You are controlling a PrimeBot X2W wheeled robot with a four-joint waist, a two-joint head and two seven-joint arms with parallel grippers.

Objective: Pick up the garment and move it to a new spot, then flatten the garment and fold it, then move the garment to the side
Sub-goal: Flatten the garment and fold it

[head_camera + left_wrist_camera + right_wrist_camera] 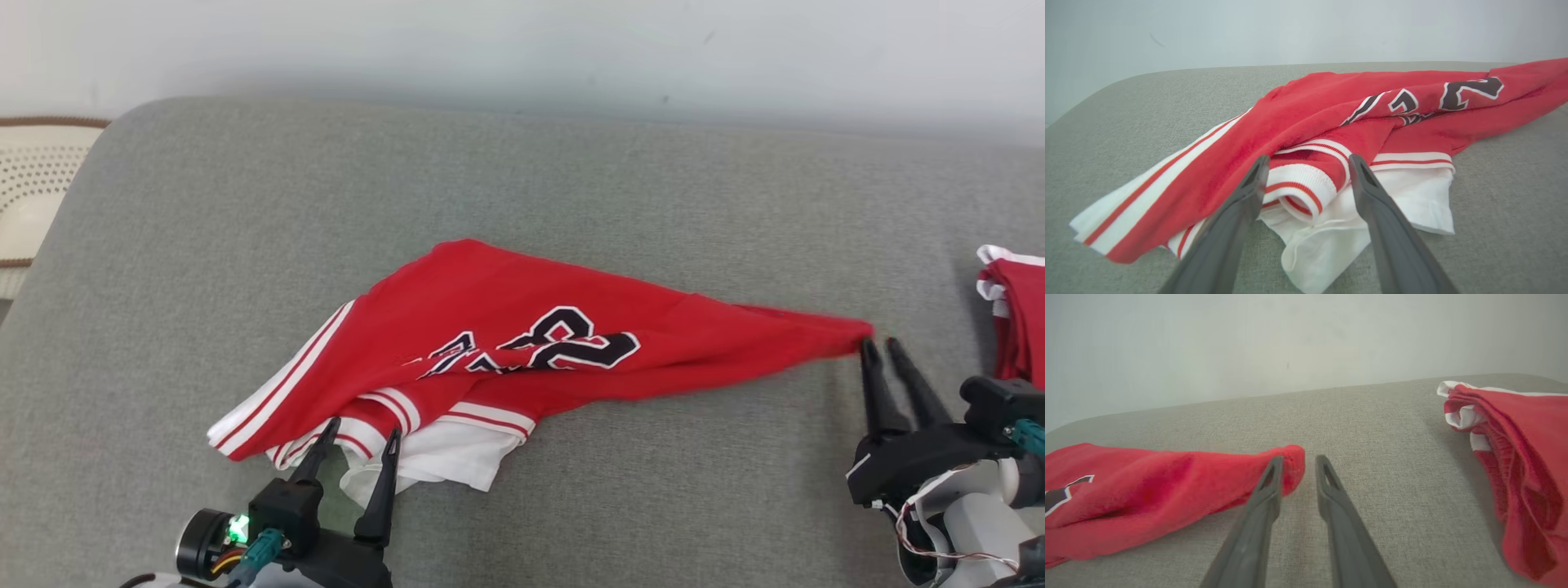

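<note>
Grey upholstered surface (522, 180) occupies most of the head view, with a pale wall (522, 41) across the top of the frame. The garment (490, 327), a red jersey with black, white-edged numerals and red-and-white striped trim, lies crumpled at the centre of the frame. It is spread widest at lower left, where a white layer shows beneath the striped edge, and it tapers to a single red corner at centre right. A second red garment (1020, 318) with white trim lies bunched at the right edge of the frame, apart from the first. A cream perforated item with brown edging (33, 188) sits at the upper left edge, beyond the rounded corner of the surface. Left gripper (365, 429) is at lower left of the frame with its fingers spread wide; the tips overlap the jersey's lower striped edge. In the left wrist view a rolled striped band lies between the two fingers with a gap on either side, so nothing is clamped. Right gripper (879, 343) is at lower right of the frame, fingers set narrowly apart, tips at the red corner. In the right wrist view the corner ends beside the left-hand finger's tip, and bare grey surface shows through the gap, so no cloth is gripped.
</note>
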